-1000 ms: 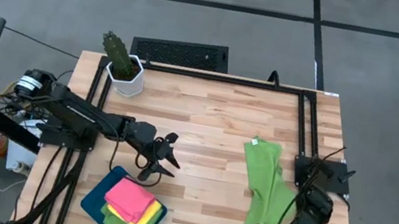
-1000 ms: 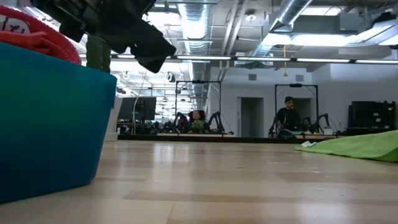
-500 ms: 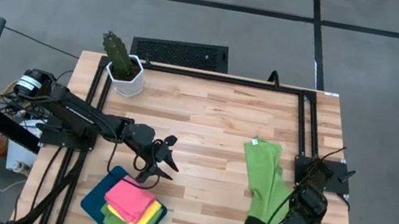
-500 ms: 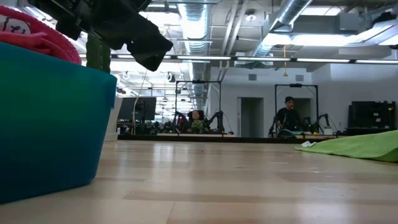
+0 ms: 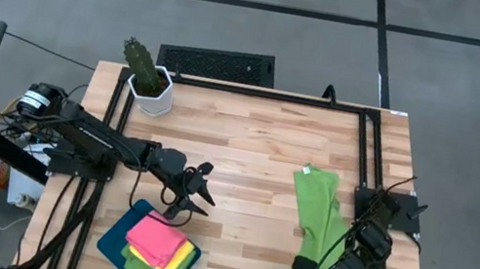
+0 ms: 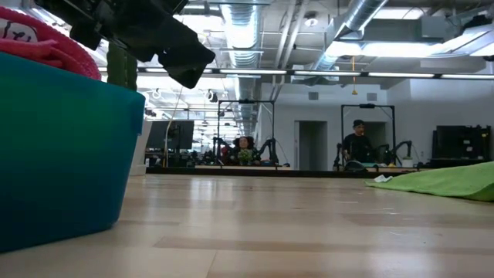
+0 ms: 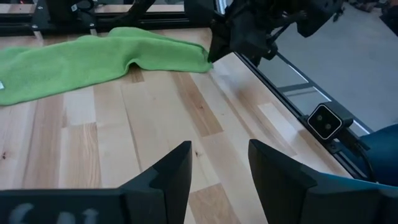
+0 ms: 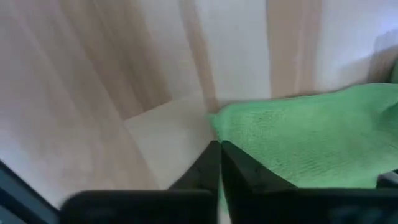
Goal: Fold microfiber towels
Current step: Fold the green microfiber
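your right gripper (image 8: 219, 163) has just closed, its fingers now together at the near corner of the green towel (image 5: 319, 218); you likely have a pinch to start folding; the towel lies long and rumpled by the table's (image 5: 257, 148) right edge; your left gripper (image 7: 219, 168) hangs part open, empty.

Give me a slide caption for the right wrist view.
Right gripper closed at the green towel's corner on the wooden table.
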Tool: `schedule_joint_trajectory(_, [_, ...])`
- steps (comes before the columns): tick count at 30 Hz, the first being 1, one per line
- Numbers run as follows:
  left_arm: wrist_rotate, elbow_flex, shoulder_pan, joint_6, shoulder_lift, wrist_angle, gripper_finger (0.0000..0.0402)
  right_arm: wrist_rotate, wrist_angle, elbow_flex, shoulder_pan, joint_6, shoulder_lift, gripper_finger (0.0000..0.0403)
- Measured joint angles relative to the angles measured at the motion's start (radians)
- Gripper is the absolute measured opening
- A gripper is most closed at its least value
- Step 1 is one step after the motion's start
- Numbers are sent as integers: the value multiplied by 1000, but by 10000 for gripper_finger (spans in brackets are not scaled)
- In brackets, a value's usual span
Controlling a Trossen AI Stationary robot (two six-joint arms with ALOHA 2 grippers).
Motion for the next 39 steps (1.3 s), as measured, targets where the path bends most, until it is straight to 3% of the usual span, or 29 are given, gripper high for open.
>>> schedule_joint_trajectory(2, [0,0,0,0,0,1,151,2,7,5,-10,-10,-6,15])
schedule_joint_trajectory(9, [0,0,-7,34,0,24,151,74,-20,79,-59,-19,-67,7])
schedule_joint_trajectory(16, [-5,1,-68,159,0,110,166,244,10,105,-120,-30,-159,6])
schedule_joint_trajectory(21, [-96,1,-103,198,0,118,198,298,94,107,-197,-164,-188,3])
schedule_joint_trajectory(27, [-117,1,-118,189,0,174,228,320,220,107,-280,-333,-186,4])
schedule_joint_trajectory(39, [-134,1,-126,257,5,160,236,368,393,135,-362,-538,-185,3])
